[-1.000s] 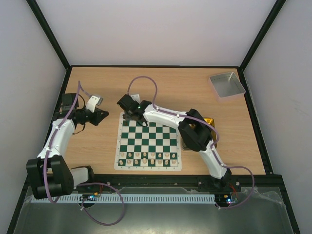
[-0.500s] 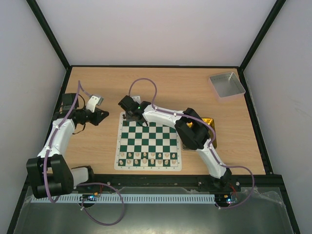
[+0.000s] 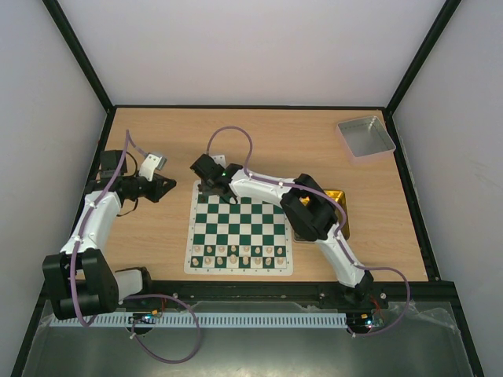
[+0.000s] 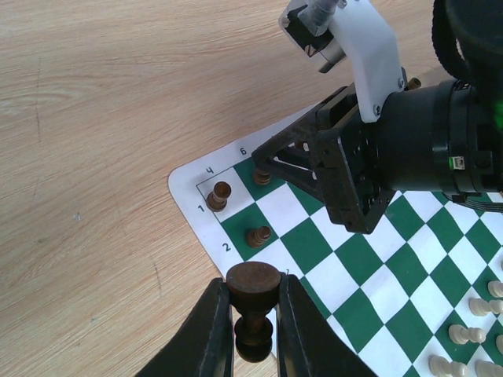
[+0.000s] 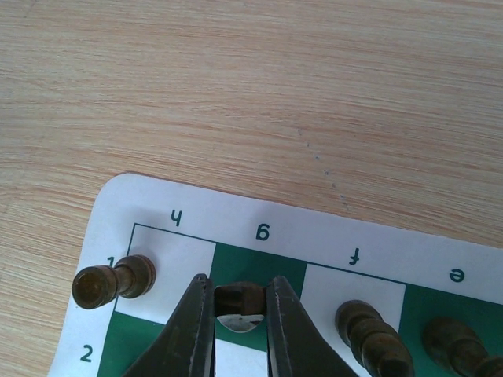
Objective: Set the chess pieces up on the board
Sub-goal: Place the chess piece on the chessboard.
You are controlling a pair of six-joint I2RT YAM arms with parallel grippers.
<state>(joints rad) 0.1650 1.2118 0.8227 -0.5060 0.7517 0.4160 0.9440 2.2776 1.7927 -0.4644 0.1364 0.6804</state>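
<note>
Two clamps: our right gripper (image 5: pixel 239 286) held a dark piece (image 5: pixel 236 300) at square g1 of the board (image 5: pixel 220 210), our left gripper (image 4: pixel 253 294) a second dark piece (image 4: pixel 253 280) alongside. We judged centring upright before release best.

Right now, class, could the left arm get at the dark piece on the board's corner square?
Probably not: the left tool is shut on another dark piece, and the right tool crowds the square beside the corner piece.

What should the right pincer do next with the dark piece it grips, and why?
Probably open the right pincer and let go: its dark piece seems to stand already on the green g square of the board, next to the corner piece.
</note>
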